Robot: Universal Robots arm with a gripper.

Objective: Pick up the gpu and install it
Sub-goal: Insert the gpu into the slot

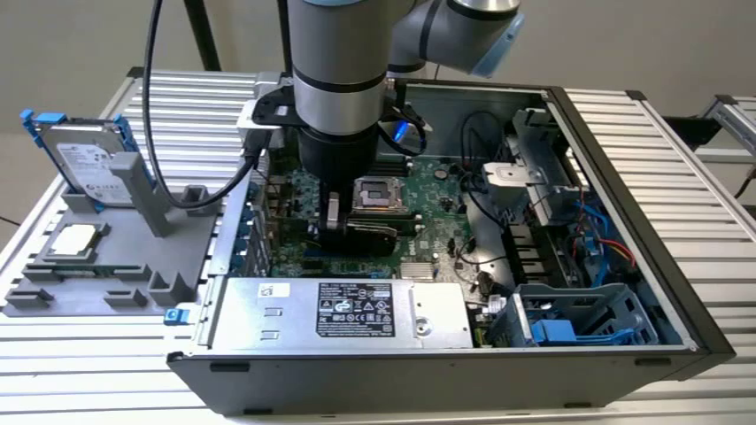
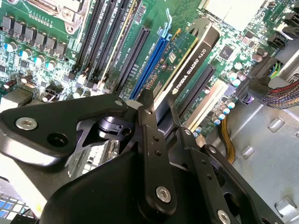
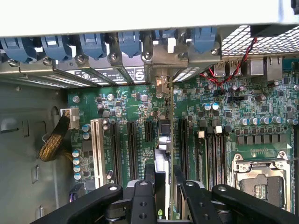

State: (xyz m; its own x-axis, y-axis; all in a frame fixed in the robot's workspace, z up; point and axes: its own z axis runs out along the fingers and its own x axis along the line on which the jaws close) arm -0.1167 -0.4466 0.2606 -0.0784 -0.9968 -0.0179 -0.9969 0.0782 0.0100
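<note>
My pincer [image 1: 354,226] is down inside the open computer case [image 1: 614,292], its fingers [image 2: 152,135] nearly closed and pinching the graphics card [image 2: 191,63] by its top edge. In the second wrist view the card stands on edge, its black face running away toward one o'clock, right beside the long blue slot [image 2: 152,60] on the green mainboard [image 3: 224,116]. In the first wrist view I look down its thin edge [image 3: 164,140], which points at twelve o'clock toward the silver end bracket [image 3: 161,84] at the case's rear wall.

I judge the picking up done and the seating step in hand. Whether the card's gold edge is already in its slot I cannot quite tell, as my fingers hide the base. Seating calls for a straight, even downward press with the bracket lined up.
</note>
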